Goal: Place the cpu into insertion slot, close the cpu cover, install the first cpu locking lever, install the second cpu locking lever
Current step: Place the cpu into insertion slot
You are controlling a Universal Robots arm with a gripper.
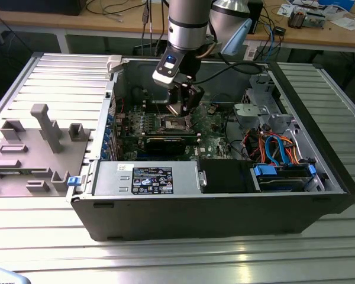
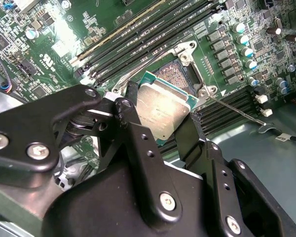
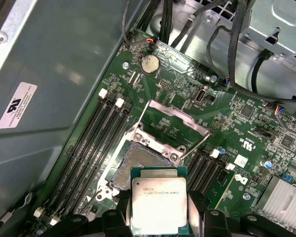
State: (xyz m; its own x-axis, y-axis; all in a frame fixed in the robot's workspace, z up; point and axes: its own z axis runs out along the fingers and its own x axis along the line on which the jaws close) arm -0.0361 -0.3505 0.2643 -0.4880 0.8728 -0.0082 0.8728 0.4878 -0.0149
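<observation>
**claw grips cpu above the bare slot**

the claw (image 2: pixel 163 112) is clenched on the cpu (image 2: pixel 164 109). its two black fingers (image 2: pixel 138 140) press on opposite edges of the chip, and the gap between them is just the chip's width. the silver-grey top faces both wrist cameras, with the green edge showing round it.

in the first wrist view the cpu (image 3: pixel 159 205) hangs between the fingertips of the claw (image 3: pixel 159 218), clear of the slot (image 3: pixel 143 159) and not seated in it. the slot lies bare on the green board (image 3: pixel 227 113), between banks of long memory slots (image 3: pixel 89 143). the cover (image 3: pixel 178 117) is swung up off the slot at its far side. a thin wire lever (image 3: pixel 195 148) stands free beside it.

in the exterior view the claw (image 1: pixel 183 107) reaches down into the case (image 1: pixel 225 213), just above the slot (image 1: pixel 173 123).
</observation>
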